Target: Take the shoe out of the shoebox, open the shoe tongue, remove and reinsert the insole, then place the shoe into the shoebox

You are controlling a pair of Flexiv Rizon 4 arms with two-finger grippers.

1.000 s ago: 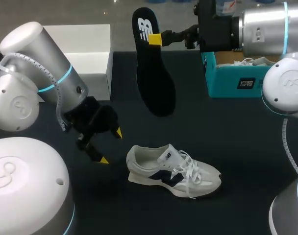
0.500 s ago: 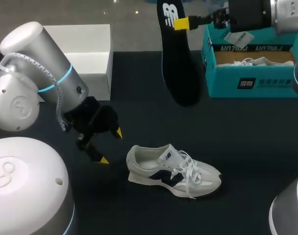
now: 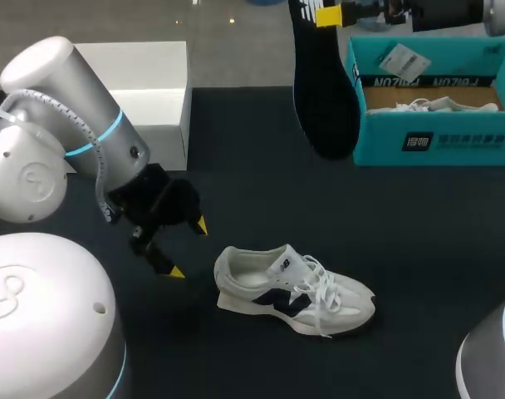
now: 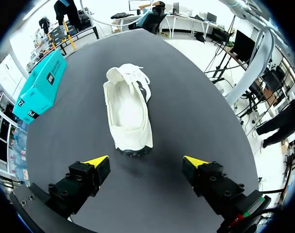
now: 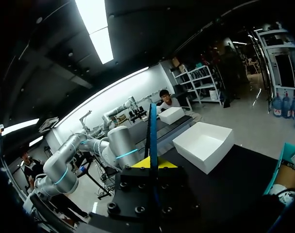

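From the head view, the shoe (image 3: 294,291) lay on its sole on the dark bench (image 3: 419,224), nearer the front edge than the far one, with its toe toward the right edge and its laces loose. The left hand (image 3: 188,248) hung just beside the heel, its two yellow-tipped fingers spread wide and touching nothing. The right hand (image 3: 329,14) was up over the far edge, pinching the black insole (image 3: 323,91) near its upper end. The insole hung down off the bench, just beside the near-left corner of the teal shoebox (image 3: 427,141). That shoebox stood open by the far right corner with something white inside, too small to make out. A white box (image 3: 140,83) sat at the far left corner.

In the left wrist view, the left hand (image 4: 146,161) was wide apart, with bare bench (image 4: 196,97) between its fingers. The shoe (image 4: 128,109) lay just ahead of them, heel nearest, and neither finger touched it. The shoebox (image 4: 40,85) stood well beyond the shoe, off to one side.

In the right wrist view, the right hand (image 5: 152,164) was closed narrowly on the insole (image 5: 151,128), which was seen edge-on, rising straight out from between the yellow tips. Beyond it sat the white box (image 5: 205,143), open side up, on the bench (image 5: 235,179), and the left arm (image 5: 121,150) stood past the insole. A corner of the shoebox (image 5: 289,158) showed at the lower right edge.
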